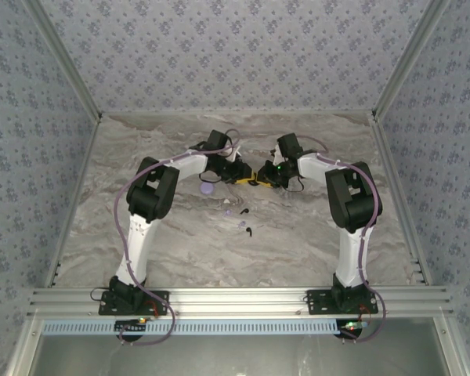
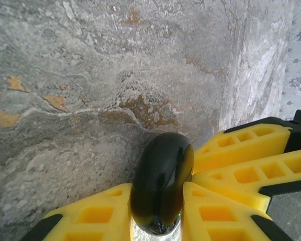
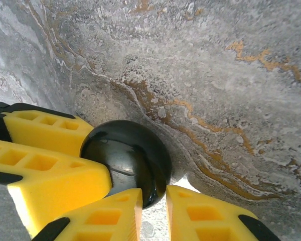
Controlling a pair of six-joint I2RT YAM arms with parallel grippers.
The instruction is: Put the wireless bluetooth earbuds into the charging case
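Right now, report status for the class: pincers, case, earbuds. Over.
Left pincer: shut on black case. Right pincer: slightly open, tips against it. Earbuds loose on table. Purple case lies beside left arm.

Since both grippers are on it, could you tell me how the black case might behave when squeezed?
The black case looks glossy and curved, so it may slip from the pinch of the left gripper. It shows no denting, suggesting a rigid shell. Being round, it would probably roll if dropped.
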